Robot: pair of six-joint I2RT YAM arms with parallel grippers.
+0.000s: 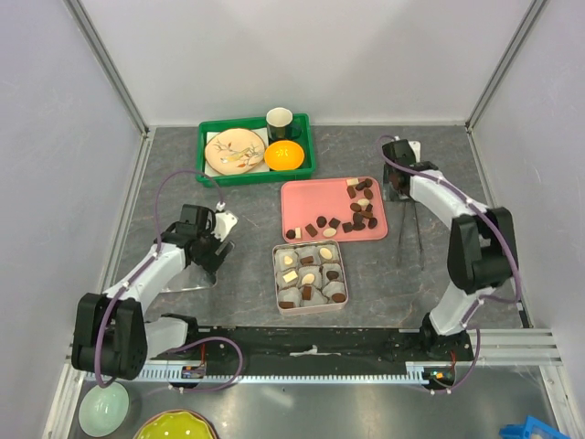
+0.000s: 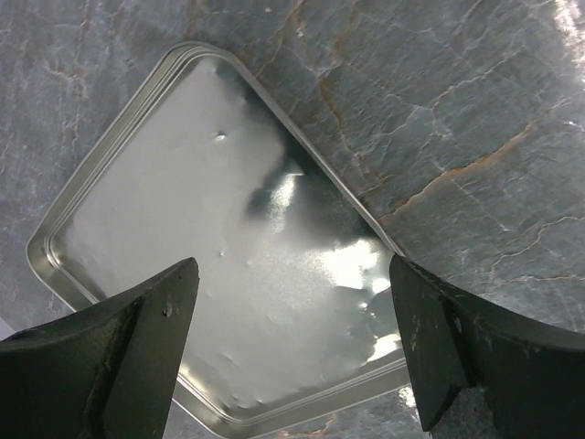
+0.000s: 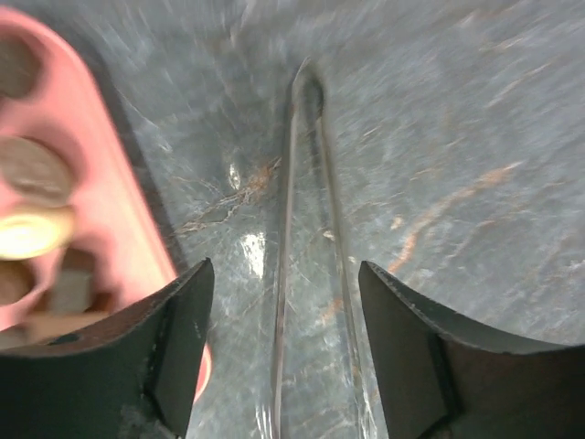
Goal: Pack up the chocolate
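Note:
The chocolate [image 1: 361, 206] lies as several dark and beige pieces on a pink tray [image 1: 306, 197]. More pieces [image 1: 308, 293] sit in paper cups inside a metal tin [image 1: 277, 274]. My left gripper [image 1: 216, 245] [image 2: 292, 270] hangs open over a silver lid [image 2: 183, 201] [image 1: 187, 282], touching nothing. My right gripper [image 1: 399, 187] [image 3: 285, 270] is open just right of the pink tray [image 3: 128, 210]. Thin metal tongs [image 3: 306, 91] [image 1: 411, 229] lie flat on the table between its fingers, apart from both. Chocolate pieces [image 3: 37, 169] show blurred at the left of the right wrist view.
At the back, a green tray [image 1: 206, 151] holds a plate [image 1: 233, 151], a dark cup [image 1: 280, 120] and an orange bowl [image 1: 284, 155]. Two bowls [image 1: 102, 409] [image 1: 174, 425] sit below the near rail at the left. Walls close in the table on three sides.

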